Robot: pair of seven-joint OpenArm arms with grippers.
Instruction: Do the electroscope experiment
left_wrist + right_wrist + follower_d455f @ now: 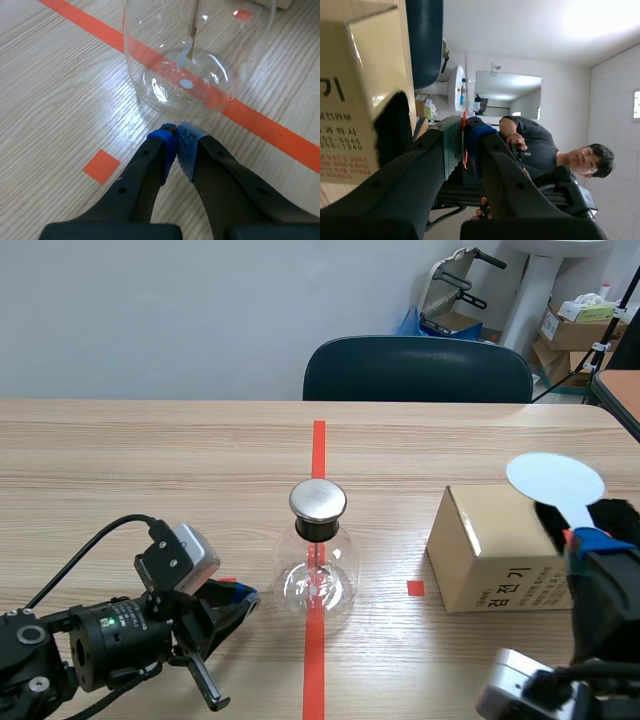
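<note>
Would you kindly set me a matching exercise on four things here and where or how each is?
1 electroscope flask
2 cardboard box
3 white disc paddle
4 left gripper

a shut on nothing, near the flask's base
b held by the right gripper
c standing on the orange-red tape line
d beside the small tape square

Pairs: 1-c, 2-d, 3-b, 4-a

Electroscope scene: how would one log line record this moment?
electroscope: upright on red tape | left fingers: shut, empty, low beside it | right fingers: shut on white disc paddle, by cardboard box
</note>
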